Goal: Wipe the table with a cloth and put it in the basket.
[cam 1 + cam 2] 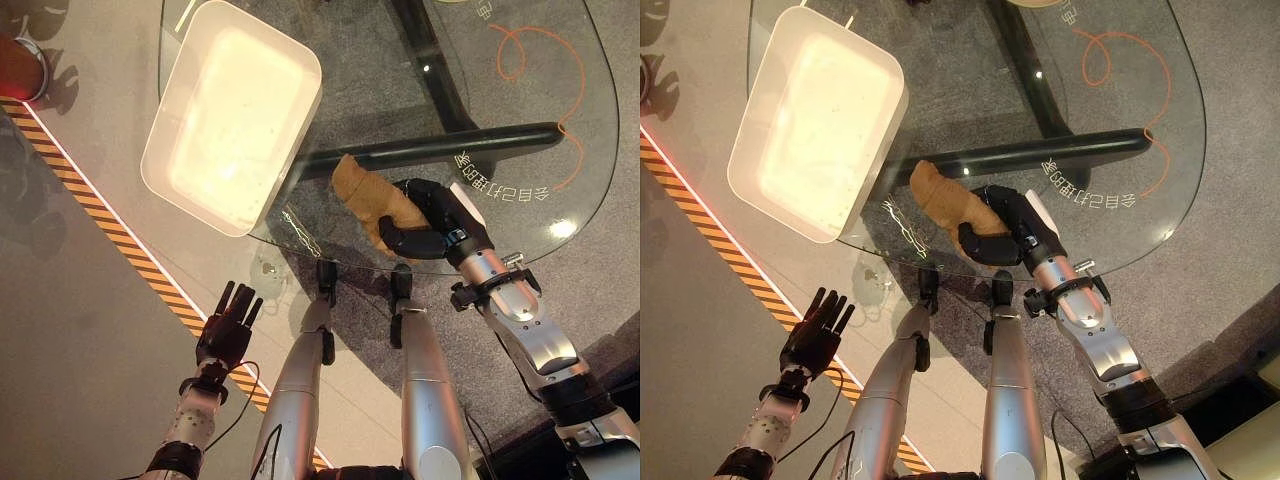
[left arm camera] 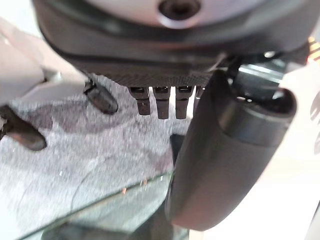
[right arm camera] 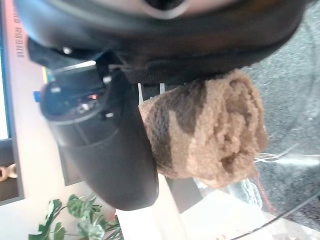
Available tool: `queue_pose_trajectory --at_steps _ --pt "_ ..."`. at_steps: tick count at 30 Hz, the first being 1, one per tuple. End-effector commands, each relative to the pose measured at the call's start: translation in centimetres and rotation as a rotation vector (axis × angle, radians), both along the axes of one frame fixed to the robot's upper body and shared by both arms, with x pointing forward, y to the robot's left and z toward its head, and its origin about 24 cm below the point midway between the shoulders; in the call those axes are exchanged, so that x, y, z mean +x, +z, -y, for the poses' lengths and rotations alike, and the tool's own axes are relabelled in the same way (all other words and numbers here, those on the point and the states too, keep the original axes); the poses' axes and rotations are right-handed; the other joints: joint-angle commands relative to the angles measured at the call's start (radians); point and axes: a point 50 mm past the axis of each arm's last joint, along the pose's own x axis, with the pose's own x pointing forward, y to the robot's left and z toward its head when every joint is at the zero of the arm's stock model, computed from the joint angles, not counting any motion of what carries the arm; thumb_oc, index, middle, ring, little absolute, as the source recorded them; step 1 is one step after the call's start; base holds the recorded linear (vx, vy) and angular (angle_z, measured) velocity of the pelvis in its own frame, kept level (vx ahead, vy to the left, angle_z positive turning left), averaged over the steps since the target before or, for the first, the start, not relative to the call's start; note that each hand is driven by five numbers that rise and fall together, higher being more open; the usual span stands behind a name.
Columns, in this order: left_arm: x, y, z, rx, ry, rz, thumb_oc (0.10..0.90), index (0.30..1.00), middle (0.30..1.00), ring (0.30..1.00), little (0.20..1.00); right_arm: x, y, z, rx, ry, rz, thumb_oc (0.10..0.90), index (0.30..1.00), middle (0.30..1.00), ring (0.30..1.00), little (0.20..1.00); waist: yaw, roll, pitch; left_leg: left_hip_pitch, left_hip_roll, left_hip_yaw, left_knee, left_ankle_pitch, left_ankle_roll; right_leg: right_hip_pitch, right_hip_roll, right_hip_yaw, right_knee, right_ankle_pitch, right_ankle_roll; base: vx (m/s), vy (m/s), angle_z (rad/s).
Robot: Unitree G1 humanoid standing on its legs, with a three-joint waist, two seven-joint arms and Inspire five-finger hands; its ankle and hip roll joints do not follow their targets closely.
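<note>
Right hand: the right hand (image 1: 432,218) reaches over the near edge of the glass surface (image 1: 560,190), its silver-grey arm coming in from the lower right; its fingers and thumb are curled round the cloth.
Cloth: the tan cloth (image 1: 368,200) is bunched in the right hand's grasp, held above the glass near its near edge, with its free end towards the basket; in the right wrist view it shows as a fuzzy roll (image 3: 215,135) pressed against the palm beside the thumb.
Left hand: the left hand (image 1: 226,328) hangs low on the left, off the surface and above the floor, fingers straight and spread, holding nothing.
Basket: the white rectangular basket (image 1: 160,165) stands on the left part of the glass, one corner jutting past its edge; it is apart from the cloth.
Writing: white characters (image 1: 488,185) are printed on the glass just beyond the right hand, beside an orange looping line (image 1: 520,45); they are Chinese.
Floor: a black-and-orange striped tape (image 1: 95,205) runs diagonally across the floor on the left.
</note>
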Motion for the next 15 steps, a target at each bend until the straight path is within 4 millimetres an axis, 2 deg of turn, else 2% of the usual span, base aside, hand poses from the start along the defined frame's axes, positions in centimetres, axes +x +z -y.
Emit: queue_pose_trajectory --at_steps 1,7,13,15 --pt "-1.6 -0.1 0.8 -0.082 -0.064 0.151 0.800 0.900 0.900 0.900 0.900 -3.3 7.0 -3.2 0.094 0.255 0.322 0.100 0.300 0.300 0.300 0.200 -0.019 0.058 -0.026 -0.021 -0.003 0.023 0.149 -0.114 -0.012 0.008 0.069 0.070 -0.157 0.105 0.013 0.00 0.000 0.00" --pt "-1.9 2.1 3.9 -0.190 -0.248 0.417 0.800 0.900 0.900 0.900 0.900 -3.9 6.9 -3.8 0.107 0.297 0.338 0.100 0.300 0.300 0.300 0.200 -0.010 0.060 -0.026 -0.025 -0.003 0.023 0.140 -0.110 -0.010 0.008 0.068 0.068 -0.167 0.116 0.013 0.00 0.000 0.00" --pt "-1.5 5.4 6.5 -0.270 -0.435 0.636 0.800 0.900 0.900 0.900 0.900 -4.3 6.9 -4.5 0.112 0.323 0.345 0.100 0.300 0.300 0.300 0.200 -0.008 0.054 -0.026 -0.030 -0.001 0.025 0.130 -0.107 -0.005 0.003 0.069 0.063 -0.176 0.127 0.011 0.00 0.000 0.00" --pt "-1.5 7.1 7.5 -0.319 -0.527 0.726 0.800 0.900 0.900 0.900 0.900 -4.5 6.7 -4.7 0.112 0.332 0.348 0.100 0.300 0.300 0.300 0.200 -0.009 0.051 -0.026 -0.036 0.001 0.027 0.131 -0.106 -0.003 -0.003 0.068 0.061 -0.174 0.132 0.010 0.00 0.000 0.00"
